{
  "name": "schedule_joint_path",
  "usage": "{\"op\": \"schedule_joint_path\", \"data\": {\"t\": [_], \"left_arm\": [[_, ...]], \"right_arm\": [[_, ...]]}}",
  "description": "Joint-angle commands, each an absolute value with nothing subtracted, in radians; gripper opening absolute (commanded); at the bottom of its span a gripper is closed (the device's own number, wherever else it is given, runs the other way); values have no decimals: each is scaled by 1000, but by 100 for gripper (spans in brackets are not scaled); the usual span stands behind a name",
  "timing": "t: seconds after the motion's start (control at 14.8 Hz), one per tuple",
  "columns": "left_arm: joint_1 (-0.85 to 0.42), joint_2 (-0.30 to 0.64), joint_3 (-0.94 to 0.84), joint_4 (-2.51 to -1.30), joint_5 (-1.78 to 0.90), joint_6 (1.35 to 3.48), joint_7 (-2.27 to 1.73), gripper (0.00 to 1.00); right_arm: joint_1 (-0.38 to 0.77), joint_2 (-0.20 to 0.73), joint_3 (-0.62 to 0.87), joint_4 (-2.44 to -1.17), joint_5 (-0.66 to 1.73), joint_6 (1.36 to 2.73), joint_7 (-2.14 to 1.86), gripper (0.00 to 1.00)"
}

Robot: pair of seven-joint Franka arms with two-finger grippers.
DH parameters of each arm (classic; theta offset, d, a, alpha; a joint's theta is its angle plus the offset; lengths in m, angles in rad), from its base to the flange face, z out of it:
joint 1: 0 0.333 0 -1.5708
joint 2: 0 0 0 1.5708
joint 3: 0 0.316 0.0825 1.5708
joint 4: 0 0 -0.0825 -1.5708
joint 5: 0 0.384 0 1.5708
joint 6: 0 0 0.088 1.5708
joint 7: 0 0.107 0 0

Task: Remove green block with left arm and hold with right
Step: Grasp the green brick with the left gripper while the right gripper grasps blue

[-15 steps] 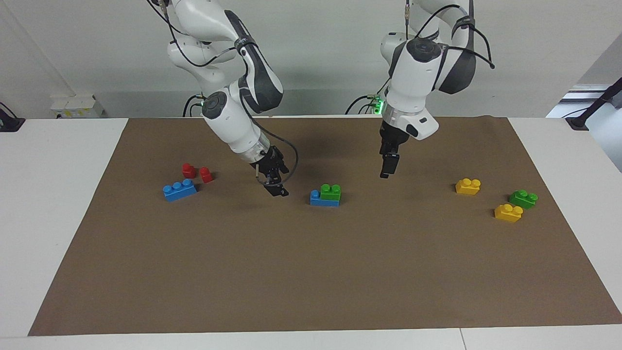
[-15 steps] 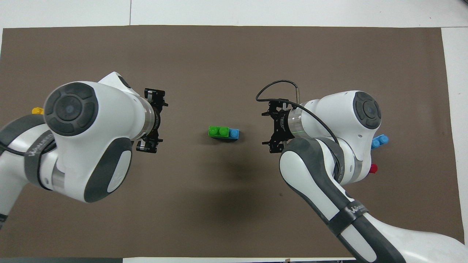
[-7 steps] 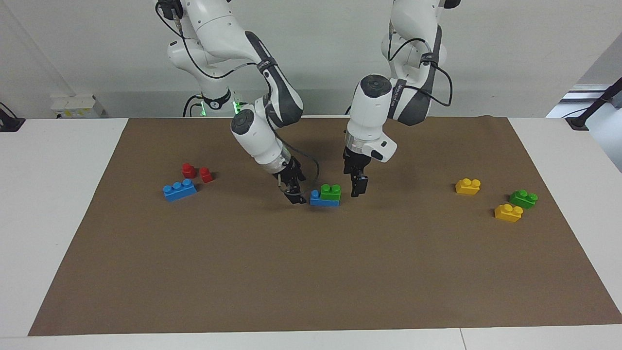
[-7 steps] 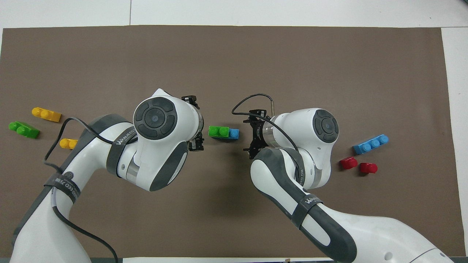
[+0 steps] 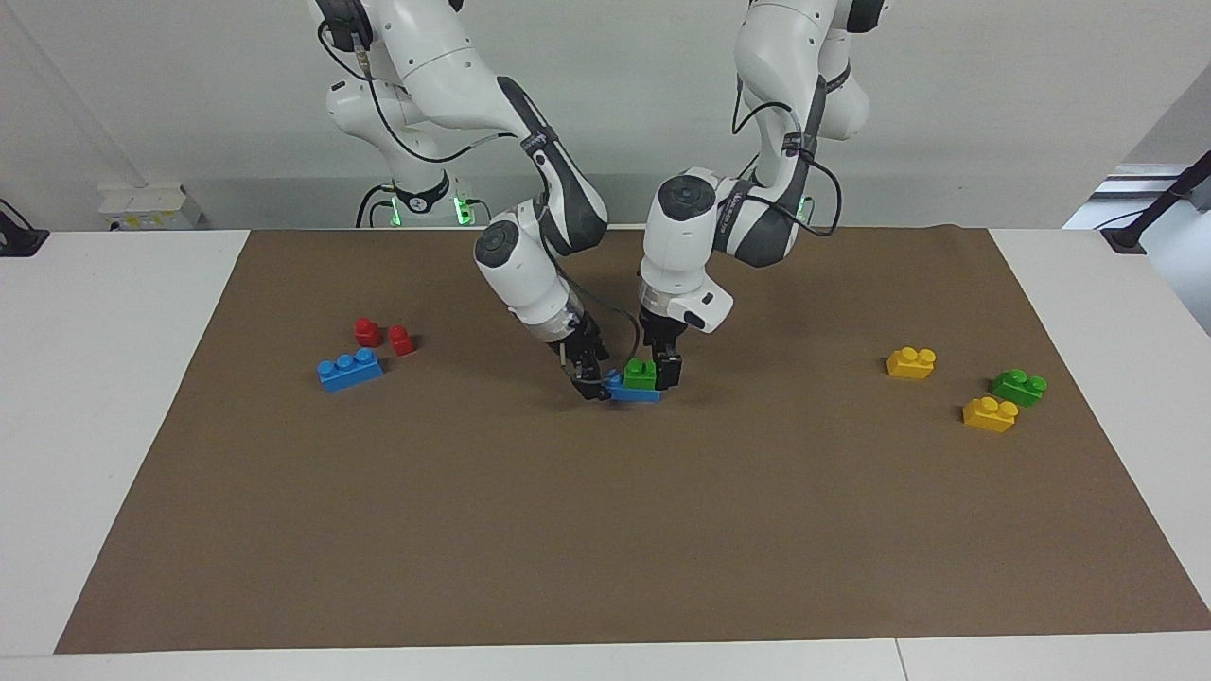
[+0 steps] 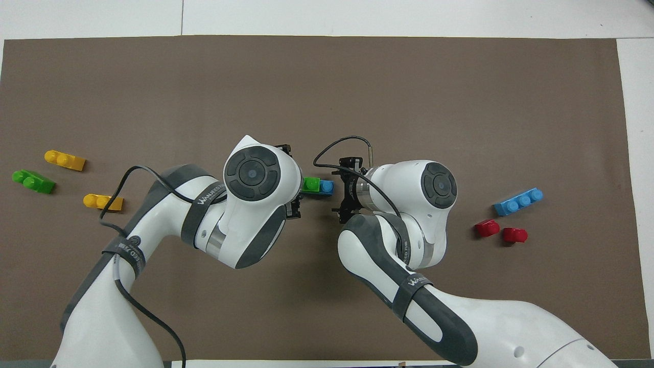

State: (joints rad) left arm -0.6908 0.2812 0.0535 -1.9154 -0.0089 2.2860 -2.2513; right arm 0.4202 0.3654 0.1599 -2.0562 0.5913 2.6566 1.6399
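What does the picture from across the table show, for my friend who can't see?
Two white robot arms meet at a small green plastic brick stacked on a longer blue plastic brick: the left gripper at the green, the right gripper at the blue.

The green block (image 5: 640,375) sits on a three-stud brick (image 5: 632,391) at mid-mat, between the two grippers. The left gripper (image 5: 665,371) is at the block's end toward the left arm's side; the right gripper (image 5: 591,383) is at the brick's other end. Three two-stud bricks (image 5: 990,414) lie well apart from the left gripper toward the left arm's end of the table; another three-stud brick (image 5: 350,370) and two single-stud pieces (image 5: 401,340) lie toward the right arm's end.
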Motion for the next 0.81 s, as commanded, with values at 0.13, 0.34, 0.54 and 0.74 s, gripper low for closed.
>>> {"op": "schedule_joint_path", "data": {"t": [0.13,0.34,0.54,0.74], "left_arm": [[-718,293,72,-1907,9,2287,-2272,100],[-718,298,72,-1907,11,2292,-2272,100],[-715,299,72,-1907,12,2309,-2270,100],[-715,301,72,-1907,14,2309,-2270,100]], "right_arm": [[422,377,160,-2054,629,2688,1606,47],[422,377,160,-2054,630,2688,1605,0],[422,377,160,-2054,630,2689,1601,0],[423,377,160,-2054,630,2689,1603,0]]}}
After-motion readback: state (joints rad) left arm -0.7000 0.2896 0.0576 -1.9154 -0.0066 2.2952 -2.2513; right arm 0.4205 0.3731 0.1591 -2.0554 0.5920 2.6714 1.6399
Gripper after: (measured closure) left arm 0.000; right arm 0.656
